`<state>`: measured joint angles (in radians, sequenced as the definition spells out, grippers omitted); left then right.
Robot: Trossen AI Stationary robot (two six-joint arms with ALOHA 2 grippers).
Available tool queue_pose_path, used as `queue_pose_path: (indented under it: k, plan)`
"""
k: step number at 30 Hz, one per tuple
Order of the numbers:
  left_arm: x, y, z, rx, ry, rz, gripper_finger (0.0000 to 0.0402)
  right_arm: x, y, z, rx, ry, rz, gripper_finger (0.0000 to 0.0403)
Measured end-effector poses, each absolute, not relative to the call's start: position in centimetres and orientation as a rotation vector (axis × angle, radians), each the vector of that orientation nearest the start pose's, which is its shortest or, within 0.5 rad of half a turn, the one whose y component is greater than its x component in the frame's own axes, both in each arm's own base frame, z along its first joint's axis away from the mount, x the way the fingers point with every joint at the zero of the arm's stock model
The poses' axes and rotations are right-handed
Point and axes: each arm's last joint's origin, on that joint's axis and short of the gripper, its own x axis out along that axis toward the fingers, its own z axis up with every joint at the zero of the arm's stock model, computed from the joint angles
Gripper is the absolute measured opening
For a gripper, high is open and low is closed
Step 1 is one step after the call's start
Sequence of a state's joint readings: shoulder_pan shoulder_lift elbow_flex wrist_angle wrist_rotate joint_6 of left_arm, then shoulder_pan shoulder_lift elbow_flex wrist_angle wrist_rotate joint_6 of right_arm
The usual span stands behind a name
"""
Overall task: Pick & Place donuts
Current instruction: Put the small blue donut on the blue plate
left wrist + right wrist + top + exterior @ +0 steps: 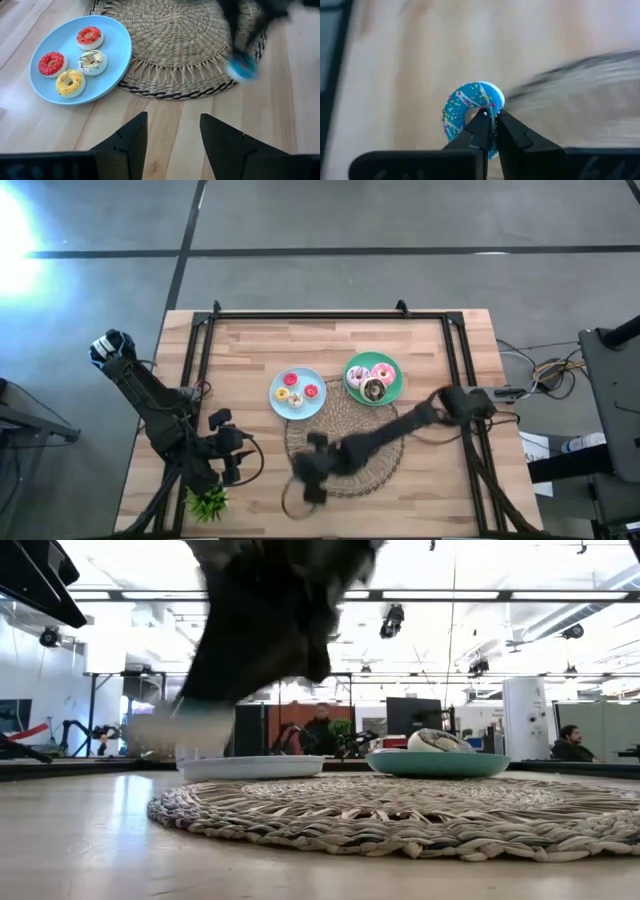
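Observation:
My right gripper (pixel 491 120) is shut on a blue sprinkled donut (pixel 465 115) above the near left rim of the woven mat (pixel 345 442); it shows blurred in the high view (pixel 312 472). The same donut shows blurred in the left wrist view (pixel 243 67). A pale blue plate (pixel 112 30) rests on the table and bears a red-striped, a red, a cream and a yellow donut (pixel 70 83). A green plate (pixel 350 385) holds pink and chocolate donuts. My left gripper (pixel 172 122) is open and empty at the table's near left. My right gripper pinches the blue donut's ring (pixel 495 102) between its two fingers, one fingertip (pixel 481 120) at the hole and the other at the outer rim. The donut hangs somewhat tilted in the hold, lifted clear of the table.
A small green spiky plant (pixel 208 502) stands at the near left edge beside my left arm. The two plates sit at the mat's far side, and the green plate (pixel 438 764) overlaps the mat. Bare wood (pixel 440 490) lies near the front right.

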<state>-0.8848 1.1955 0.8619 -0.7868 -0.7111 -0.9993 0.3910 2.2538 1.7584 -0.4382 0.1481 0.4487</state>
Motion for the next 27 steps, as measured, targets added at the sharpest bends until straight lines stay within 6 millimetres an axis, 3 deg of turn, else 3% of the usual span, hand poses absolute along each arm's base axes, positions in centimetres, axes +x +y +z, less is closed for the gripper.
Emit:
queue_pose_path:
  k: [5, 10, 14, 19, 23, 27]
  plan:
    - [14.9, -15.3, 24.5, -0.178, 0.742, 0.241, 0.0155, 45.6, 10.3, 21.5, 0.191, 0.886, -0.207, 0.0014]
    - [15.0, -15.3, 24.6, -0.19, 0.722, 0.258, 0.0155, 46.7, 0.8, 20.9, 0.383, 0.895, -0.365, 0.0014]
    - [15.0, -15.2, 24.6, -0.187, 0.701, 0.271, 0.0155, 47.2, -4.6, 19.5, 0.439, 0.879, -0.471, 0.0013]
    - [15.0, -15.2, 24.6, -0.209, 0.697, 0.28, 0.0155, 47.0, -7.3, 18.0, 0.444, 0.915, -0.523, 0.0013]
    - [14.9, -15.2, 24.6, -0.208, 0.698, 0.285, 0.0155, 47.1, -7.7, 16.5, 0.415, 0.959, -0.519, 0.0025]
    - [14.9, -15.1, 24.6, -0.197, 0.693, 0.295, 0.0155, 47.2, -7.7, 15.6, 0.41, 0.986, -0.522, 0.0068]
